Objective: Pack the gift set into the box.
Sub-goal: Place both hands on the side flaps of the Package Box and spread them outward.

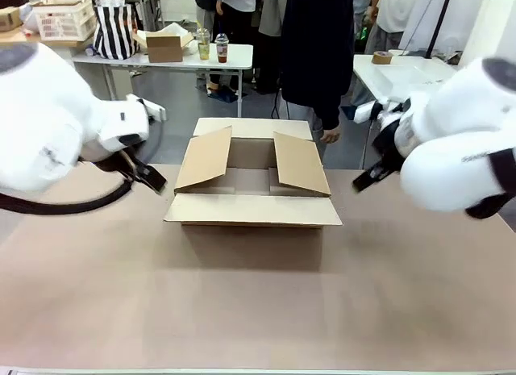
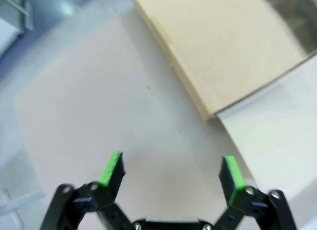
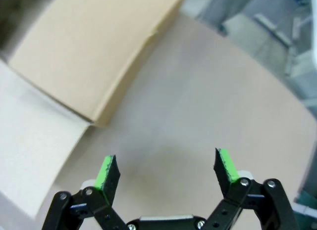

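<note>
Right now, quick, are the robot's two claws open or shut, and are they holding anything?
Left gripper: open, holding nothing.
Right gripper: open, holding nothing.

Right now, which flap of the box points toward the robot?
The near flap, lying flat; the side flaps slant inward over the box and the far flap points toward the person.

Robotics laboratory: white left robot arm (image 1: 48,121) and white right robot arm (image 1: 463,145) at brown surface (image 1: 242,310); white worktable (image 1: 239,56) behind.
</note>
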`<state>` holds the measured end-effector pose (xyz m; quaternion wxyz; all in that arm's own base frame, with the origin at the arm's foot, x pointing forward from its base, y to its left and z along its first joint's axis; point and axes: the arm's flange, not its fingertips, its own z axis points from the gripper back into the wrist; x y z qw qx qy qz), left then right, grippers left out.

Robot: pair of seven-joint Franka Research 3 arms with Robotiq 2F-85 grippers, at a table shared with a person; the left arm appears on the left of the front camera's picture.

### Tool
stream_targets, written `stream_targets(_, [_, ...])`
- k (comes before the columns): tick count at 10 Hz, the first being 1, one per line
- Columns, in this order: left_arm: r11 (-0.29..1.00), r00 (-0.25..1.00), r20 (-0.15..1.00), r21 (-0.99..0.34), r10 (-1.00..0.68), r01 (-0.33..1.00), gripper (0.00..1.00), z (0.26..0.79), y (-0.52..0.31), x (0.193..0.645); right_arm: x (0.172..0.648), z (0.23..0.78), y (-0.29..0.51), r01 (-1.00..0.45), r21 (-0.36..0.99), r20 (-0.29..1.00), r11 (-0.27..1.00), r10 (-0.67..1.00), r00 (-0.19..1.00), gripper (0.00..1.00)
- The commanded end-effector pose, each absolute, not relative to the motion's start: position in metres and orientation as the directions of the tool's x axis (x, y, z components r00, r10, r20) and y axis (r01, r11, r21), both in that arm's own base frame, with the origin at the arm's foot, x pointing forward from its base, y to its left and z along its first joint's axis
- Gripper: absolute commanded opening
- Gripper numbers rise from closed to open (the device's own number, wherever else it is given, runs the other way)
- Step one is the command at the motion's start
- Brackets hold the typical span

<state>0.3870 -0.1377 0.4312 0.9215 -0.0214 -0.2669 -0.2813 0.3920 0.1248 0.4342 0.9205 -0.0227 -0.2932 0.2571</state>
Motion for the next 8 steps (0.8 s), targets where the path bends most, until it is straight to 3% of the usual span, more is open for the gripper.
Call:
stream_targets(1, [0.828,0.664,0.547,0.104,-0.510,0.550,1.00,0.492,-0.119,0.324,0.334,0.493,0.129,-0.366,-0.294,0.564,0.883,0.469,0.679,1.00])
stream_targets(3, [0.761,0.549,0.618,0.127,-0.562,0.637,1.00,0.522,-0.132,0.298,0.315,0.512,0.159,-0.390,-0.311,0.605,0.867,0.497,0.622,1.00])
stream_targets(4, [0.645,0.437,0.652,0.107,-0.620,0.756,1.00,0.527,-0.136,0.292,0.314,0.508,0.176,-0.341,-0.410,0.581,0.846,0.530,0.617,1.00])
stream_targets(5, [0.702,0.491,0.645,0.099,-0.585,0.705,1.00,0.525,-0.134,0.296,0.315,0.502,0.185,-0.383,-0.402,0.565,0.832,0.554,0.612,1.00])
stream_targets(6, [0.803,0.636,0.602,0.013,-0.482,0.596,1.00,0.519,-0.130,0.305,0.318,0.533,0.157,-0.386,-0.342,0.607,0.857,0.515,0.605,1.00])
stream_targets(7, [0.719,0.490,0.646,0.135,-0.585,0.682,1.00,0.560,-0.149,0.296,0.318,0.533,0.157,-0.386,-0.342,0.607,0.857,0.515,0.605,1.00])
stream_targets(8, [0.719,0.490,0.646,0.135,-0.585,0.682,1.00,0.560,-0.149,0.296,0.318,0.533,0.157,-0.386,-0.342,0.607,0.857,0.515,0.605,1.00])
